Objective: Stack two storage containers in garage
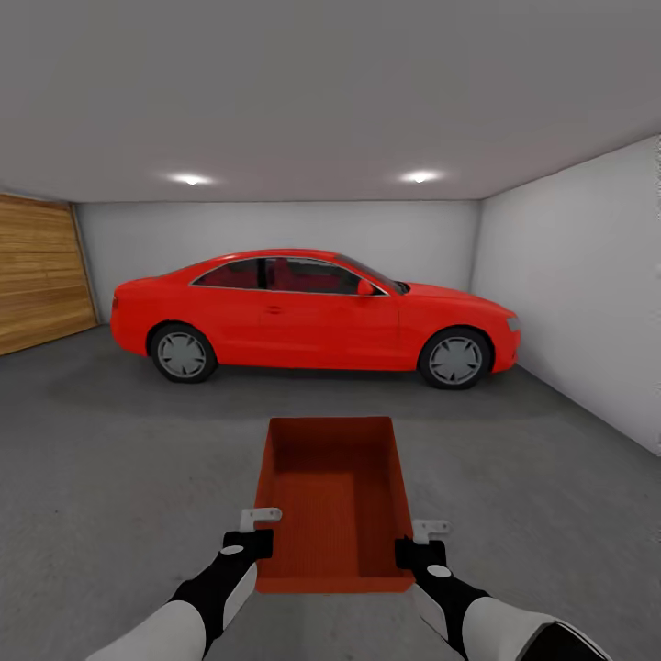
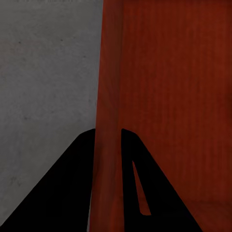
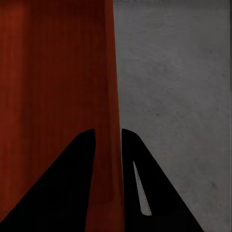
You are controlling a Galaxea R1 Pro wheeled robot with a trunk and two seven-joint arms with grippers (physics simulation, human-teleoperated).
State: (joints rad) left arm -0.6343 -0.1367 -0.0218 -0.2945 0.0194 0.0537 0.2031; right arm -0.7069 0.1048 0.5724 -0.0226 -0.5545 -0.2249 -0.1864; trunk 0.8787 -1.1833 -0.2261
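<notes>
An orange-red storage container (image 1: pixel 335 500) is seen held out in front of the robot above the dark grey concrete floor (image 1: pixel 110 459) of the garage, its open top facing up and its ribbed inner bottom in plain sight. The container is gripped on both long sides near its close end: the left gripper (image 1: pixel 248 543) is closed on the left wall, and the right gripper (image 1: pixel 420 554) is closed on the right wall. In the left wrist view, the two dark fingers (image 2: pixel 72 193) of the left gripper (image 2: pixel 107 133) are seen on either side of the thin orange-red wall (image 2: pixel 108 96), one finger outside and one inside the bin. The same is shown in the right wrist view, where the right gripper (image 3: pixel 108 131) is clamped across the container's wall (image 3: pixel 108 87), with bare concrete (image 3: pixel 179 106) beside it. Beyond the container, well apart from it, a red car (image 1: pixel 312 312) is parked sideways across the room before a plain white back wall (image 1: pixel 275 229). A wooden panelled door (image 1: pixel 37 271) is seen at the left, and a white side wall (image 1: pixel 578 275) at the right. Two ceiling lights (image 1: pixel 191 179) are lit overhead.
</notes>
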